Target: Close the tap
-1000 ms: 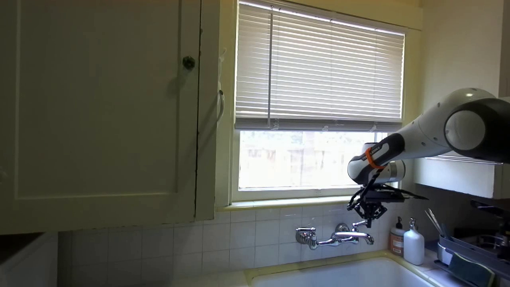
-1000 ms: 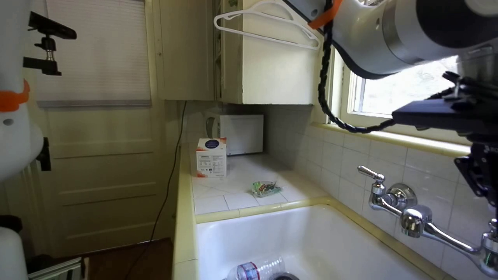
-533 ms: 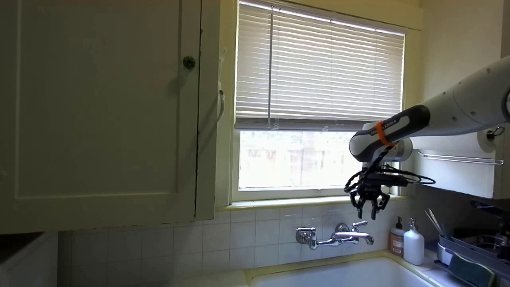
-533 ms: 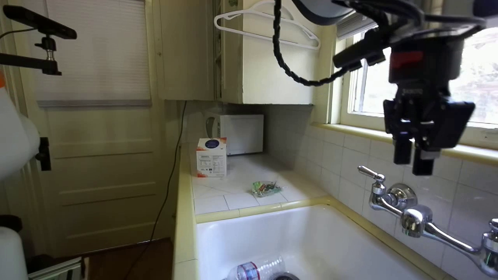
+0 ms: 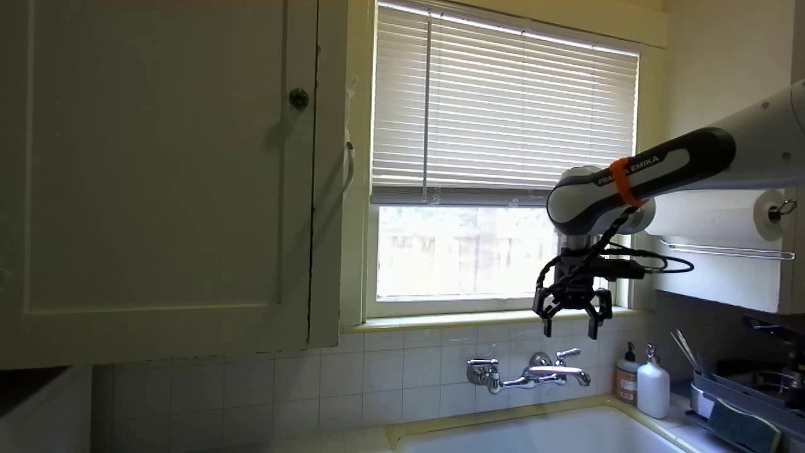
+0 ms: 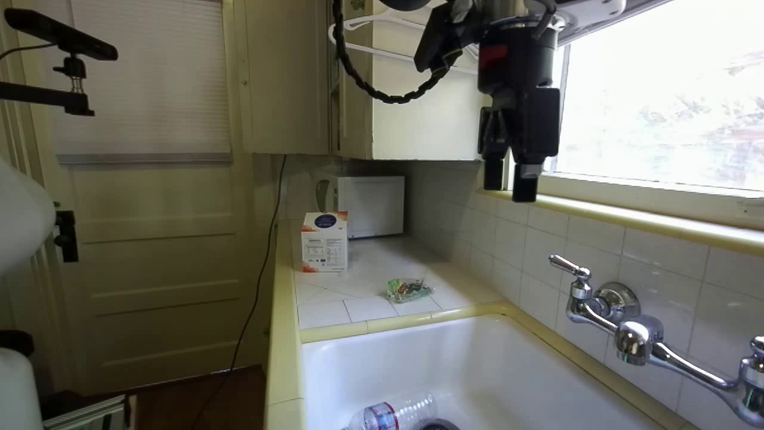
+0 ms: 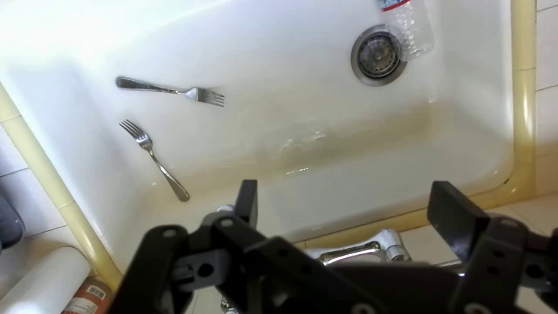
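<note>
The chrome tap (image 5: 542, 374) is mounted on the tiled wall above the sink, with a lever handle (image 5: 483, 364) at one end and another lever handle (image 5: 568, 354) at the other. Its spout (image 6: 637, 340) shows no stream of water below it. My gripper (image 5: 570, 331) hangs fingers down above the tap, apart from it, with its jaws wide and nothing between them. Seen from the side, the gripper (image 6: 509, 188) is at window-sill height. In the wrist view, part of the tap (image 7: 388, 244) shows between the fingers; the gripper's body hides the rest.
Two forks (image 7: 150, 87) and a plastic bottle (image 7: 409, 35) lie in the white sink (image 7: 270, 43). A white pump bottle (image 5: 653, 389), a brown bottle (image 5: 627, 377) and a dish rack (image 5: 736, 409) stand beside it. The window sill (image 6: 632, 220) runs behind the gripper.
My gripper has risen away from the tap's handle and its fingers have gone from together to wide apart. The arm has lifted with it. The tap looks the same throughout.
</note>
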You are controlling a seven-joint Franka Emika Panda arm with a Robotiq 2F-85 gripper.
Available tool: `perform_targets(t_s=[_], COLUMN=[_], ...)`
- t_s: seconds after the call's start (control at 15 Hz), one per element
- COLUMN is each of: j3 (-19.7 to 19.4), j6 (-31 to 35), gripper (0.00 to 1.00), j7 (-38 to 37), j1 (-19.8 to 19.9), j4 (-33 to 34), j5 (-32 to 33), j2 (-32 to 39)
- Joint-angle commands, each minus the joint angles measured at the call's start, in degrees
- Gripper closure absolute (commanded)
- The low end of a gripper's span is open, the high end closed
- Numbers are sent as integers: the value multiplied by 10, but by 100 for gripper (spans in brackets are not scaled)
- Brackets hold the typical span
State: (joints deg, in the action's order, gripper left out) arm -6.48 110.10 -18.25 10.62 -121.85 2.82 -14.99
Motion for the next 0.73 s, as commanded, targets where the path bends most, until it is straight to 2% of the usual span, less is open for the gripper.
perform_targets(t_s=[0.0, 0.13, 0.2, 0.67], j3=[23, 32, 26, 33], j6=[-18, -8, -10, -10], gripper=[0, 0, 0, 0], j7=[-18, 14, -2, 8], j1=[-12, -22, -15, -21], j4=[-46, -66, -34, -50], j5=[7, 10, 1, 5], j2=[-45, -59, -31, -44])
